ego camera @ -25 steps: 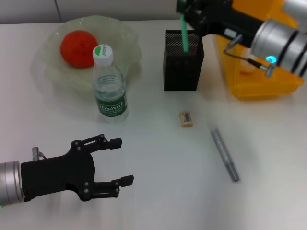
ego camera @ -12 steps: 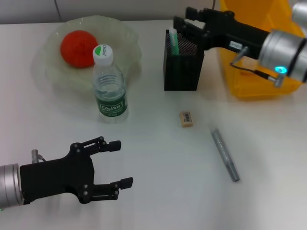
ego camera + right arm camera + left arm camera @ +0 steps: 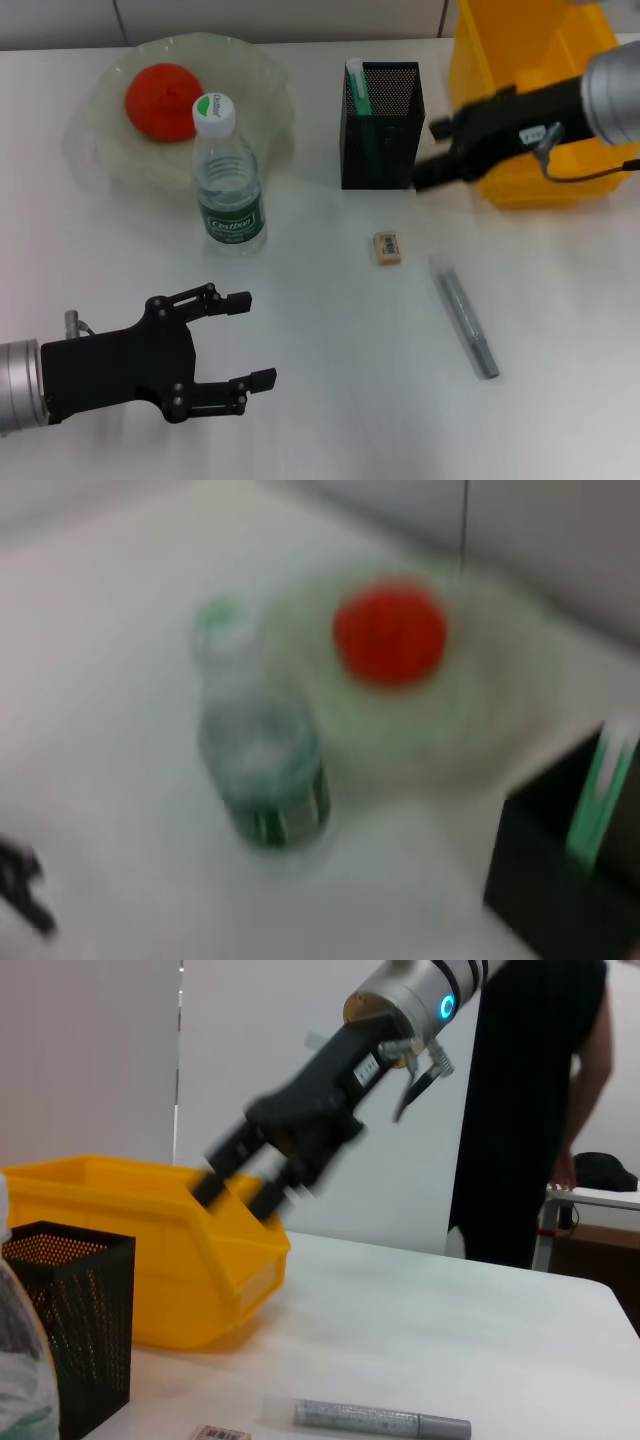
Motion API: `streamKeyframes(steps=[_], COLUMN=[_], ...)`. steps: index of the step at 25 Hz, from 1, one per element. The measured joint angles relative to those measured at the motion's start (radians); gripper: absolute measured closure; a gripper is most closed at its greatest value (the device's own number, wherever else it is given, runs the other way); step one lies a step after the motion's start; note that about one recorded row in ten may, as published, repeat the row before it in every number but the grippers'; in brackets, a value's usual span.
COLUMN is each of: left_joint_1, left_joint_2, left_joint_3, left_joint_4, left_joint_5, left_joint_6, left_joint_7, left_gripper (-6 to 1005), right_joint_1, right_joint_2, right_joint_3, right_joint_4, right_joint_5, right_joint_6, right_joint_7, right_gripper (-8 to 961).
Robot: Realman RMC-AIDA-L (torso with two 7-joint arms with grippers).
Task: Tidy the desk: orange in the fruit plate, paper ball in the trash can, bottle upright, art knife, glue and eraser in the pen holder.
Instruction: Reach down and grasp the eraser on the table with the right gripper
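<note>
White desk, pale wall behind.

The left gripper is matte black, with two slim linked fingers and small silver screws across its boxy palm. Behind it sits a brushed silver wrist cylinder, with a short metal stub sticking up beside it. The right gripper is also black and carries a small white label. Its silver wrist has dark bands, a cyan ring light and thin looping cables.
</note>
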Motion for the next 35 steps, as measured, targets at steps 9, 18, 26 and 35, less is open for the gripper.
streamKeyframes(steps=[9, 18, 26, 35], left_joint_1=[0.002, 0.004, 0.004, 0.003], left_joint_2=[-0.002, -0.002, -0.001, 0.000], left_joint_3=[0.001, 0.000, 0.000, 0.000], left_joint_4=[-0.001, -0.002, -0.002, -0.002], left_joint_5=[0.000, 0.000, 0.000, 0.000], left_joint_6=[-0.004, -0.009, -0.010, -0.010], left_joint_7=[0.000, 0.000, 0.000, 0.000], left_gripper=[142, 142, 142, 142], right_joint_1=[0.172, 0.237, 0.274, 0.306], right_joint_2=[0.005, 0.006, 0.005, 0.007], right_joint_3=[-0.291, -0.333, -0.331, -0.321], right_joint_4=[0.134, 0.312, 0.428, 0.543], right_joint_5=[-0.280, -0.272, -0.196, -0.166], right_joint_6=[-0.009, 0.118, 0.179, 0.247], right_joint_7=[0.099, 0.051, 0.037, 0.034], right_gripper=[171, 174, 173, 232])
